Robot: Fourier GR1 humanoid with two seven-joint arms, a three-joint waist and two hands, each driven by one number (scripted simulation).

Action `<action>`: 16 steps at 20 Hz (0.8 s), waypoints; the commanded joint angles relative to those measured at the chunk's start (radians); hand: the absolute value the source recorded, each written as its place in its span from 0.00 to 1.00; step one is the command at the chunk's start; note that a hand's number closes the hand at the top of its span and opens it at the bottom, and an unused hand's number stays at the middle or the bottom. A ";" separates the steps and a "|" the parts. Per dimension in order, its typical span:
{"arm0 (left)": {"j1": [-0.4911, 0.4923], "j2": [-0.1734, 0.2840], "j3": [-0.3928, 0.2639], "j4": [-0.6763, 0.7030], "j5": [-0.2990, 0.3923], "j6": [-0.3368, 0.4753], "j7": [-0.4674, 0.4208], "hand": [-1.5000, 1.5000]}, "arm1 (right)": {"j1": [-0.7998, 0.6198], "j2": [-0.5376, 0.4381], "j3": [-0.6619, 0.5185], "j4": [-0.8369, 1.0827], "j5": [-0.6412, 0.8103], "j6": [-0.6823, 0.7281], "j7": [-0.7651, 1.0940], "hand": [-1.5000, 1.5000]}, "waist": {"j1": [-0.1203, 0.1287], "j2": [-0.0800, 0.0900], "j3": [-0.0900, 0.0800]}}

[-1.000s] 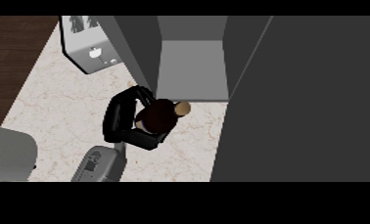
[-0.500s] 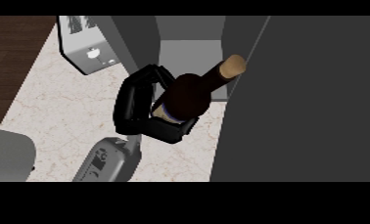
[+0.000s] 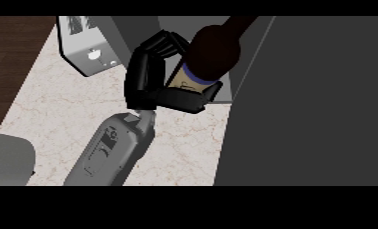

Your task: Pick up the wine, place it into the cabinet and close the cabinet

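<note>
Wine (image 3: 210, 55): dark btl, cream label, blue band.

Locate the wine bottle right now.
In the head view the wine bottle sits upper centre, held in the left robot hand, tilted with its neck toward the open cabinet. A toaster stands on its left.

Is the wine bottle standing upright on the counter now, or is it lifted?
Lifted and tilted: the wine bottle is in the left hand, its neck leaning toward the open cabinet.
</note>
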 commanded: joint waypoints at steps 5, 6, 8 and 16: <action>-0.118 -0.001 0.055 0.172 -0.015 0.005 -0.053 1.00 | 0.044 -0.009 -0.050 -0.143 -0.115 0.015 0.076 0.00 | -0.004 0.000 0.000; -0.144 -0.001 0.030 0.203 -0.059 0.022 -0.067 1.00 | -0.036 -0.021 -0.073 -0.049 -0.132 0.018 0.048 0.00 | -0.002 0.001 0.000; -0.135 -0.001 0.019 0.231 -0.082 0.041 -0.103 1.00 | -0.010 0.012 -0.021 -0.058 -0.082 0.009 0.027 0.00 | 0.001 0.001 -0.001; -0.209 -0.001 0.012 0.454 -0.008 0.042 -0.246 1.00 | -0.004 0.005 -0.022 -0.098 -0.086 0.015 0.055 0.00 | -0.011 0.003 -0.001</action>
